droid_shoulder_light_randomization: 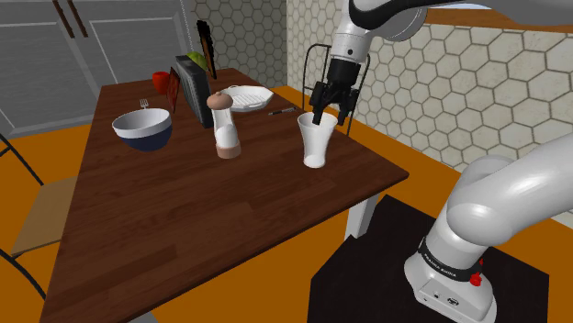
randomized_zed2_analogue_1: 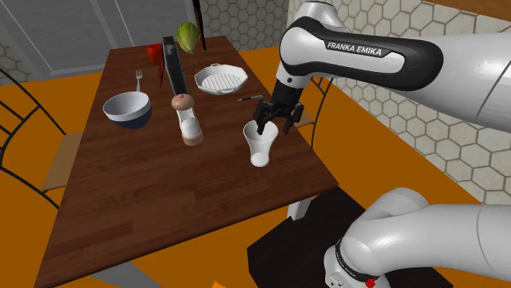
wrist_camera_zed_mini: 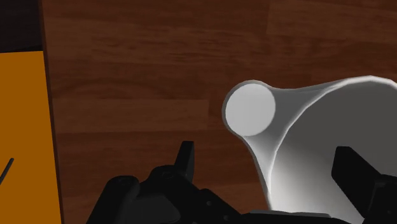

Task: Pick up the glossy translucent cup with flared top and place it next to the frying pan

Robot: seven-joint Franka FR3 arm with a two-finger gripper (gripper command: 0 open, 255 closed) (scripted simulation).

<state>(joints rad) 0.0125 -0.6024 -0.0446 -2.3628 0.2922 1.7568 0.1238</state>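
The flared cup (droid_shoulder_light_randomization: pixel 316 142) (randomized_zed2_analogue_1: pixel 260 146) is drawn white and stands upright near the table edge closest to the arm. My gripper (droid_shoulder_light_randomization: pixel 331 117) (randomized_zed2_analogue_1: pixel 273 127) hangs just over its rim, pointing down, and it is open. In the wrist view the gripper (wrist_camera_zed_mini: pixel 267 156) straddles the cup (wrist_camera_zed_mini: pixel 305 127) wall, one finger outside and the other over the inside, neither clasping it. The white ridged frying pan (droid_shoulder_light_randomization: pixel 246 96) (randomized_zed2_analogue_1: pixel 219 79) lies farther back on the table, with a thin dark utensil lying near it.
On the dark wooden table (droid_shoulder_light_randomization: pixel 184 211) stand a pepper mill (droid_shoulder_light_randomization: pixel 224 124), a blue-and-white bowl (droid_shoulder_light_randomization: pixel 143 128), an upright dark slab (droid_shoulder_light_randomization: pixel 193 89), a red mug (droid_shoulder_light_randomization: pixel 165 83) and a fork (droid_shoulder_light_randomization: pixel 144 104). A chair (droid_shoulder_light_randomization: pixel 28 211) sits at the shoulder view's left.
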